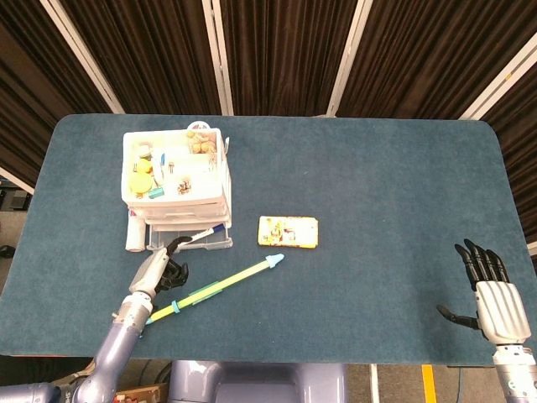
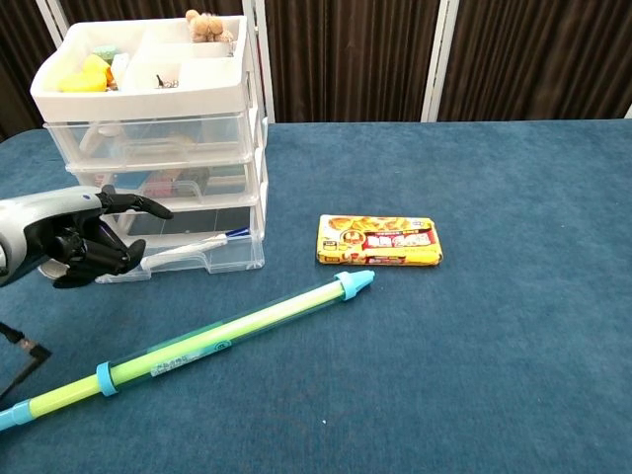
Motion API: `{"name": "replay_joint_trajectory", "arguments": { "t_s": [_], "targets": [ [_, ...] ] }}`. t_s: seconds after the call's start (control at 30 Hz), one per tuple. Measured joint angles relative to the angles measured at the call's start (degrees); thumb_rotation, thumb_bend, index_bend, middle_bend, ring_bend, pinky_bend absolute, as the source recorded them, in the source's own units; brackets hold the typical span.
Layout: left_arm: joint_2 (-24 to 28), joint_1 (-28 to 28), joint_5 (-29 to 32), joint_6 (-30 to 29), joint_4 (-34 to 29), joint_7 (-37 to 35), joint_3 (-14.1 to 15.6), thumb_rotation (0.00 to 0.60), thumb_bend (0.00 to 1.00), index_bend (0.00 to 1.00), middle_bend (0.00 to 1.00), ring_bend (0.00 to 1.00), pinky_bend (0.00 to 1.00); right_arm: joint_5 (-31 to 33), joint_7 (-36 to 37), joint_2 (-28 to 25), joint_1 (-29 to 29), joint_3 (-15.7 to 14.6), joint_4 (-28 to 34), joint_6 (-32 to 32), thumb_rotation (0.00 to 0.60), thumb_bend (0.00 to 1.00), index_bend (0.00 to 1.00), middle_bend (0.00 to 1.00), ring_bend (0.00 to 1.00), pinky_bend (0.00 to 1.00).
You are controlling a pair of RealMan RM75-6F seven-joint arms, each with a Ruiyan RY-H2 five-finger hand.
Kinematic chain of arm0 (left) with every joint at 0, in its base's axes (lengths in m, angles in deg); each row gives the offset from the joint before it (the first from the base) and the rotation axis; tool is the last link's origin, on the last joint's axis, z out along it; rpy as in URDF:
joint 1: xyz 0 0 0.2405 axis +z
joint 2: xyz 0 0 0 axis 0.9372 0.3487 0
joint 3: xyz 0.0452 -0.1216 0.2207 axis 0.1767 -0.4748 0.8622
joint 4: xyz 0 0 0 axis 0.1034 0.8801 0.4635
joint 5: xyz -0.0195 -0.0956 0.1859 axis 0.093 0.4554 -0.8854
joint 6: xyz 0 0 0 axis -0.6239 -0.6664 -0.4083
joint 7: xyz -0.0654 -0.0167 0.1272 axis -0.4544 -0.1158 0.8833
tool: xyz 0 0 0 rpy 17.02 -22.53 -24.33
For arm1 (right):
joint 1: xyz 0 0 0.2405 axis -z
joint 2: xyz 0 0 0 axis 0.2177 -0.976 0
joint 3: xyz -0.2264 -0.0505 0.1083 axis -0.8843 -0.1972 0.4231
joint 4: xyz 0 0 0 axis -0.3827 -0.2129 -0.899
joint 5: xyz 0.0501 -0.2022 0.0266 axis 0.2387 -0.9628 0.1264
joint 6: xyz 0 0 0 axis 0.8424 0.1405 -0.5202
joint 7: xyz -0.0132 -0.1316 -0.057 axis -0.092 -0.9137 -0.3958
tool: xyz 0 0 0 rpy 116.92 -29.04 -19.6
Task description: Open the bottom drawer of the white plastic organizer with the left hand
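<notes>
The white plastic organizer (image 1: 176,180) (image 2: 148,128) stands at the table's back left, its open top tray full of small items. Its bottom drawer (image 1: 201,241) (image 2: 202,252) sticks out a little, with a marker (image 1: 201,236) lying in it. My left hand (image 1: 159,267) (image 2: 74,237) is at the drawer's front left corner, fingers curled in and one digit reaching toward the drawer. The hand hides that corner, so contact is unclear. My right hand (image 1: 491,294) hovers at the front right with fingers spread and nothing in it.
A long green-yellow stick with a blue tip (image 1: 222,281) (image 2: 227,331) lies slantwise in front of the organizer. A yellow packet (image 1: 288,231) (image 2: 379,240) lies to the organizer's right. A white tube (image 1: 132,232) rests against the organizer's left side.
</notes>
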Motion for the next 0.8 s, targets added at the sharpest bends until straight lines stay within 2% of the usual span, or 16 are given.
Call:
{"name": "replay_joint_trajectory", "arguments": {
  "t_s": [0.2,0.3,0.4,0.53,0.8],
  "targets": [
    [-2.13,-5.43,7.88,-5.99,3.81,16.48,-0.16,0.6,0.63,0.15,1.0,0.91,0.91,0.01,0.04,-0.02,-0.03,-0.02,0.0,0.09,0.6,0.09,0.0,0.0,0.0,0.0],
    [-3.23,-7.57,12.84,-7.08,5.68,20.49,-0.6,0.6,0.63,0.15,1.0,0.91,0.91,0.05,0.04,-0.02,0.0,-0.02,0.0,0.08,0.6,0.09,0.0,0.0,0.0,0.0],
    [-4.29,-9.05,16.71,-7.31,7.58,22.82,-1.11,0.6,0.64,0.17,1.0,0.91,0.91,0.03,0.05,-0.07,0.0,-0.05,0.07,0.11,0.6,0.09,0.0,0.0,0.0,0.0],
    [-5.29,-10.23,19.91,-6.56,9.32,24.11,-1.56,0.6,0.64,0.24,1.0,0.92,0.91,-0.02,0.07,-0.09,0.02,-0.08,0.05,0.09,0.6,0.09,0.0,0.0,0.0,0.0],
    [-4.51,-9.08,18.13,-6.05,6.09,22.33,0.15,0.6,0.64,0.33,1.0,0.92,0.91,-0.13,0.03,-0.03,0.01,-0.07,-0.06,0.03,0.6,0.09,0.0,0.0,0.0,0.0]
  ]
}}
